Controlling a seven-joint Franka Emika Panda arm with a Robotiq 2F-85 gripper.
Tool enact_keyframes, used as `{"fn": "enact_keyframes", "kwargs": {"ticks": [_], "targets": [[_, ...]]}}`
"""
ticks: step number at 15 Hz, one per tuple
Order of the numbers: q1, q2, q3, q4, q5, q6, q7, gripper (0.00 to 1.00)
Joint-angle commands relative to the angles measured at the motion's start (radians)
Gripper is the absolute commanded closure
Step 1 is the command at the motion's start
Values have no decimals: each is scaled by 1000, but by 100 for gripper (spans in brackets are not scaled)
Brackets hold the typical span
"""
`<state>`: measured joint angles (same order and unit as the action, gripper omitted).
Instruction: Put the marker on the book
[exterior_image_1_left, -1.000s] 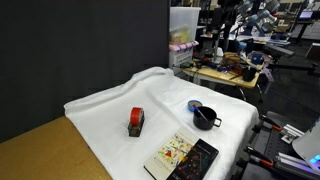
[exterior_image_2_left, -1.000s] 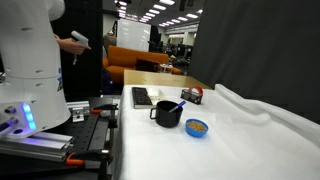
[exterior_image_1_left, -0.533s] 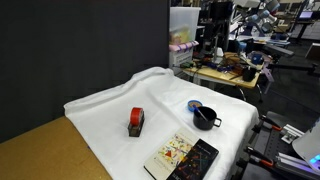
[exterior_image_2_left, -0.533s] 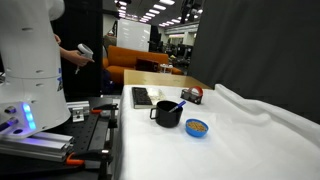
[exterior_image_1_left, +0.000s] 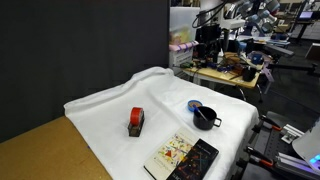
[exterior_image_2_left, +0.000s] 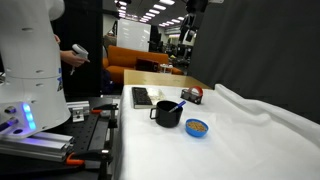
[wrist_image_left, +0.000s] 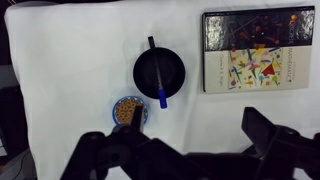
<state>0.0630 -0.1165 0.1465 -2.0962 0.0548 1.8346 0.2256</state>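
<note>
Spread and empty, the gripper (wrist_image_left: 185, 150) needed to descend squarely over the marker (wrist_image_left: 161, 97) leaning at the six o'clock rim of the black mug (wrist_image_left: 148, 68) (book (wrist_image_left: 255, 48) toward two o'clock).

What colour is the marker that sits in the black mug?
Blue. The marker shows best in the wrist view, its end poking over the rim of the mug.

Wrist overhead; exteriors oblique, sharing book (exterior_image_1_left: 182, 157)

The white cloth (wrist_image_left: 60, 50) looks soft, matt and creased; the book (wrist_image_left: 257, 50) has a smooth, glossy cover.
</note>
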Motion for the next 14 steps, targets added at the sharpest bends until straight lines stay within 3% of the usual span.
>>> {"fn": "enact_keyframes", "kwargs": {"ticks": [1,14], "targets": [[12,3,-12,2,-1,-3,1,0],[8,42,-22,-32,-13,14,17,0]]}}
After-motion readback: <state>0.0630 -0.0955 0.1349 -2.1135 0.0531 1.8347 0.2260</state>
